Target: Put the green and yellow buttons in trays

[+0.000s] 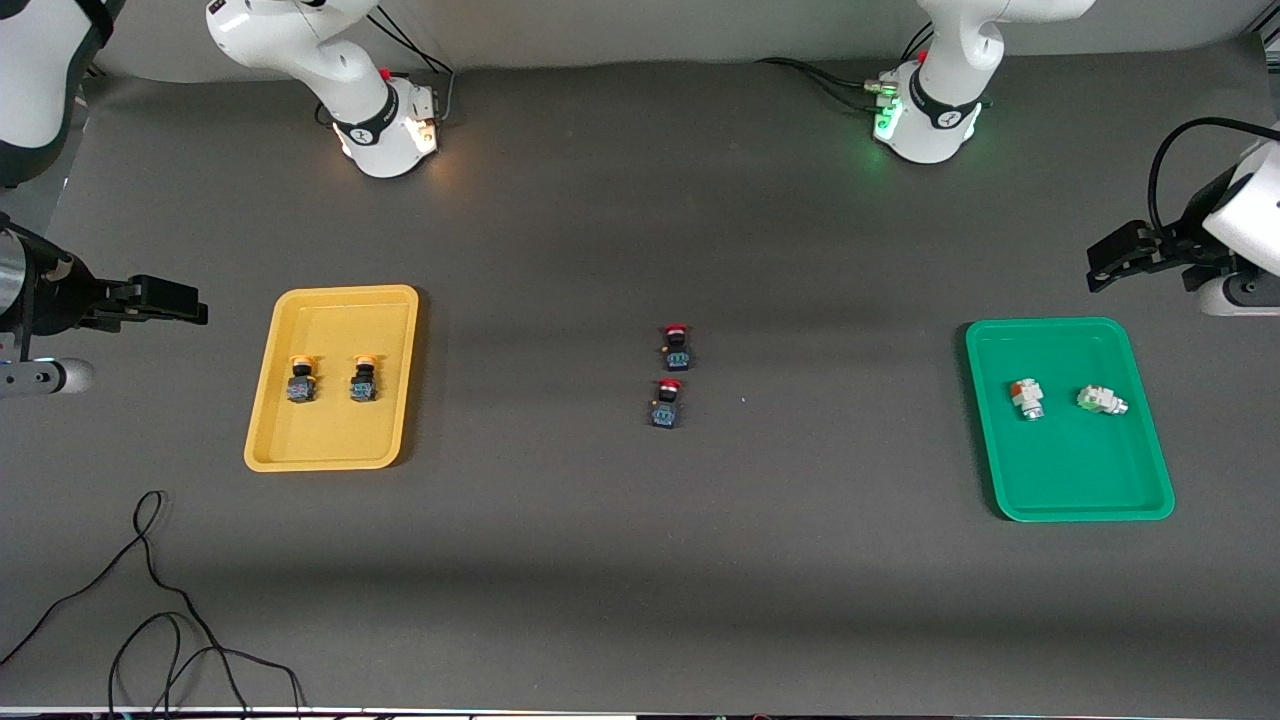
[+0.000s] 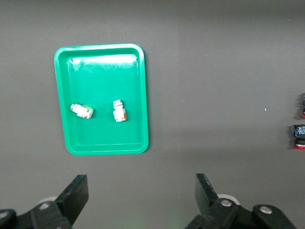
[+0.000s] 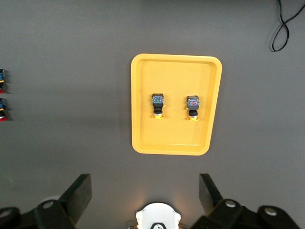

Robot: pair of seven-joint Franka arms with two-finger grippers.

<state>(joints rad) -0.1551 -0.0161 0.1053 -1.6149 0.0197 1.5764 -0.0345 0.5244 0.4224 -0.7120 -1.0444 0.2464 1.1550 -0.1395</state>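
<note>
Two orange-yellow capped black buttons [image 1: 301,378] lie in the shallow yellow plastic tray [image 1: 334,455], caps toward the bases; two whitish-silver buttons [image 1: 1027,398] lie skewed in the green tray [image 1: 1080,508]; left hand [image 2: 141,199] and right hand [image 3: 145,194] hover wide open, empty

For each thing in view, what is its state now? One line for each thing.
Yellow buttons: both lying in the yellow tray, side by side.
Green buttons: both lying in the green tray, apart.
Red buttons: two, on the bare table, between the trays.
Left claw: open, empty, raised beside the green tray.
Right claw: open, empty, raised beside the yellow tray.
</note>
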